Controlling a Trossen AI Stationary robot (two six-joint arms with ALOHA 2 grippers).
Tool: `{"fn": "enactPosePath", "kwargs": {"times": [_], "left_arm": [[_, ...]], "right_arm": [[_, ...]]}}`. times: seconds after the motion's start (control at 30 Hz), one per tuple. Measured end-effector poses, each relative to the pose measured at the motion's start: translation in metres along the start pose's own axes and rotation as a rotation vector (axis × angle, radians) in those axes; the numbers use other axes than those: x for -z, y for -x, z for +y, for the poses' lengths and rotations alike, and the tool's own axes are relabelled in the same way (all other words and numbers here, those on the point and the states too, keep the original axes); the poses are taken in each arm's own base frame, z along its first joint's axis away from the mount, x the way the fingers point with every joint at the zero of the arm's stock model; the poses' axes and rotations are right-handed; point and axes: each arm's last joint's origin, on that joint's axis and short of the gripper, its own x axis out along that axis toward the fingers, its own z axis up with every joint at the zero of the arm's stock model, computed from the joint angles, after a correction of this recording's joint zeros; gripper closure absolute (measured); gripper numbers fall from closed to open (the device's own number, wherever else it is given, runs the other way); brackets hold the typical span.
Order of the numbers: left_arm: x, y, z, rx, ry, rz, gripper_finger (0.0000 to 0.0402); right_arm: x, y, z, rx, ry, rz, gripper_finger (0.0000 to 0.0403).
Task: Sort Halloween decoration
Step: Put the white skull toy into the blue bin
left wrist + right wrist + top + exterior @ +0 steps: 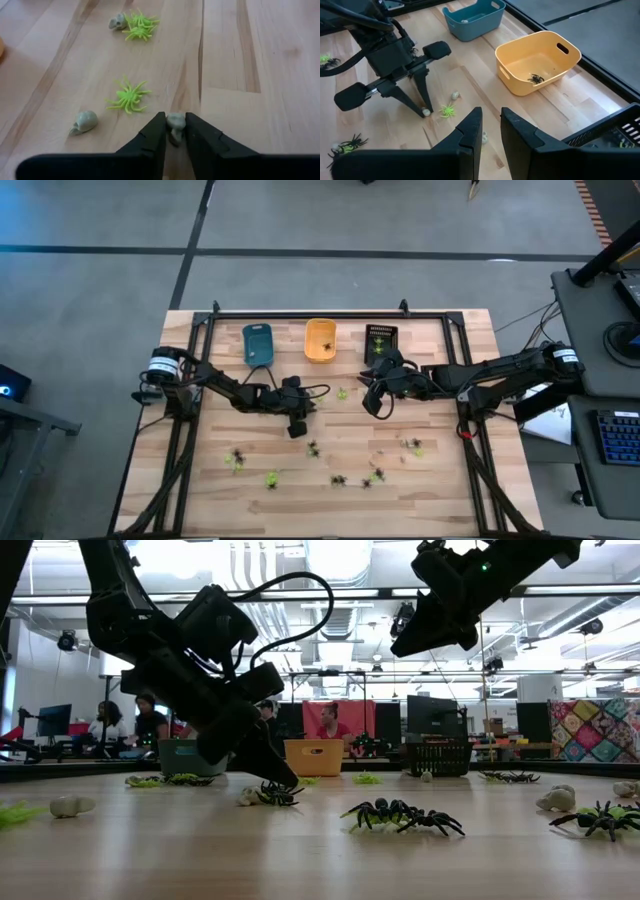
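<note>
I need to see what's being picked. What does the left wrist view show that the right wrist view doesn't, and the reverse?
Only the left wrist view shows the left gripper closing around a pale skull up close, plus a far green spider.

Only the right wrist view shows the blue tray, the orange tray holding a black spider, and the right gripper empty.

Both show the wooden table and a green spider nearby.

The left gripper's (175,131) dark fingers (152,136) pinch a pale whitish plastic skull (175,121) on the wooden counter (260,60), near a yellow-green plastic spider (128,95).
</note>
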Motion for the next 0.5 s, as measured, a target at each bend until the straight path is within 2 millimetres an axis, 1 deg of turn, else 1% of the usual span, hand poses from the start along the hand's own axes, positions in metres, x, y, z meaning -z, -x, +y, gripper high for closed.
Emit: {"fn": "enactPosePath", "kwargs": {"times": [0.1, 0.17, 0.37, 0.43, 0.5], "left_arm": [[-0.001, 0.002, 0.000, 0.003, 0.000, -0.003, 0.0385], [-0.003, 0.003, 0.000, 0.005, -0.002, -0.005, 0.0394], [-0.007, 0.011, 0.000, 0.038, -0.005, -0.003, 0.0397], [-0.013, 0.017, 0.000, 0.065, -0.001, -0.013, 0.0398], [-0.022, 0.029, 0.000, 0.076, 0.004, -0.037, 0.0399]], "right_arm": [[0.000, 0.000, 0.000, 0.000, 0.000, 0.000, 0.0342], [0.000, 0.000, 0.000, 0.000, 0.000, 0.000, 0.0342], [0.000, 0.000, 0.000, -0.004, 0.000, 0.001, 0.0342], [0.000, 0.000, 0.000, -0.004, 0.001, 0.002, 0.0342], [0.000, 0.000, 0.000, -0.005, 0.001, 0.002, 0.0342]]}}
